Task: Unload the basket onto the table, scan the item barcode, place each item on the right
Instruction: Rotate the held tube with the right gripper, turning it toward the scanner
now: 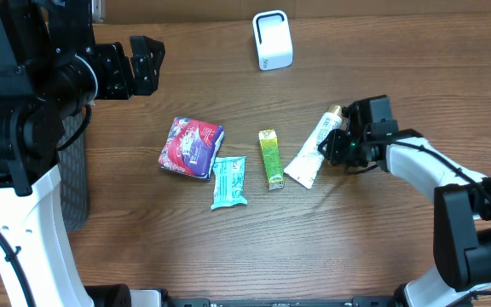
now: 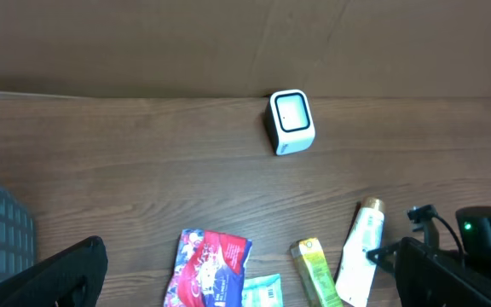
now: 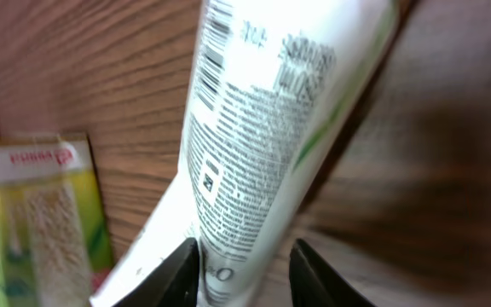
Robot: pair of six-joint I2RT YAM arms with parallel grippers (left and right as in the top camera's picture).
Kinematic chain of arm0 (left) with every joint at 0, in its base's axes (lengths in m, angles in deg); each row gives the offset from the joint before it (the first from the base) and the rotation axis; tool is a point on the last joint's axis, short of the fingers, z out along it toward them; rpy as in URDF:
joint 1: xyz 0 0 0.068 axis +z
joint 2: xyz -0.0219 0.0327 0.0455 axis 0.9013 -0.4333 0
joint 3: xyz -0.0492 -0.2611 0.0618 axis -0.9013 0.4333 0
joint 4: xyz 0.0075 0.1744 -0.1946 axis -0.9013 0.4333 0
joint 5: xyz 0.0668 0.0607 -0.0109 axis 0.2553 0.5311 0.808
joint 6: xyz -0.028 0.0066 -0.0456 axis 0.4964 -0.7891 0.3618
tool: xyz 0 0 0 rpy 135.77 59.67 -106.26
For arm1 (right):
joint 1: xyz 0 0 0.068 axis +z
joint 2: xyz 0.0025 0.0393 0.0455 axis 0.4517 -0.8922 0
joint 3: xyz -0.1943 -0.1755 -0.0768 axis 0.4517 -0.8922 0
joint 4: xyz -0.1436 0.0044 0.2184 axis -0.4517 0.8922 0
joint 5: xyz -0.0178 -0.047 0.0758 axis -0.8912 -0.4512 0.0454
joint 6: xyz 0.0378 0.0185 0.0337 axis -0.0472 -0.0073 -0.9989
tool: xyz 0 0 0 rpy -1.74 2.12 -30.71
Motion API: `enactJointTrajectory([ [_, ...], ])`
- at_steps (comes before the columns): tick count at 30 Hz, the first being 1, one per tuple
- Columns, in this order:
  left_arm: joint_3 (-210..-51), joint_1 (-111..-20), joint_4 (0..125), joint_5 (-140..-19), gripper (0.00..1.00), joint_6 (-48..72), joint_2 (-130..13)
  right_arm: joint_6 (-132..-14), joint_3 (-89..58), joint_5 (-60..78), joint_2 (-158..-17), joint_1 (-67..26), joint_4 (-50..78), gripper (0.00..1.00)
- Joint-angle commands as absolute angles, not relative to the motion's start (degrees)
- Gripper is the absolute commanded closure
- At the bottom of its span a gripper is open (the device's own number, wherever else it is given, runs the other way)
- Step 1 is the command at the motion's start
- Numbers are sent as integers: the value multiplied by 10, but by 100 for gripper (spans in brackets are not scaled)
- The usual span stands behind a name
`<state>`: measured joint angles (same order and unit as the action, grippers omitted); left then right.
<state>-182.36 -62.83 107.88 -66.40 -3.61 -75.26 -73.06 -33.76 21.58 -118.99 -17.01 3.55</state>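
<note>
As right hand (image 1: 332, 141) opens at white tube (image 1: 307, 162), scanner (image 1: 272, 40) well apart.

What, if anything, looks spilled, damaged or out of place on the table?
Nothing stands out. The scanner stands upright at the back. The red packet, teal packet, green box and tube lie flat, with nothing spilled. The right gripper is opening at the tube.
</note>
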Motion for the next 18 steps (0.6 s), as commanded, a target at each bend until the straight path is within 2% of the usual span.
enactJointTrajectory([
  [1,-1829,-627,1077,-663,0,-45,-753,-601,-317,184,-1194,-175,40,56],
  [5,-1829,-627,1077,-663,0,-45,-753,-666,-317,216,-1194,-175,38,44],
  [9,-1829,-627,1077,-663,0,-45,-753,-833,-324,251,-1195,-175,45,43],
  [13,-1829,-627,1077,-663,0,-45,-753,-1010,-360,231,-1196,-162,31,43],
  [18,-1829,-627,1077,-663,0,-45,-753,-1056,-418,229,-1196,-141,-62,44],
])
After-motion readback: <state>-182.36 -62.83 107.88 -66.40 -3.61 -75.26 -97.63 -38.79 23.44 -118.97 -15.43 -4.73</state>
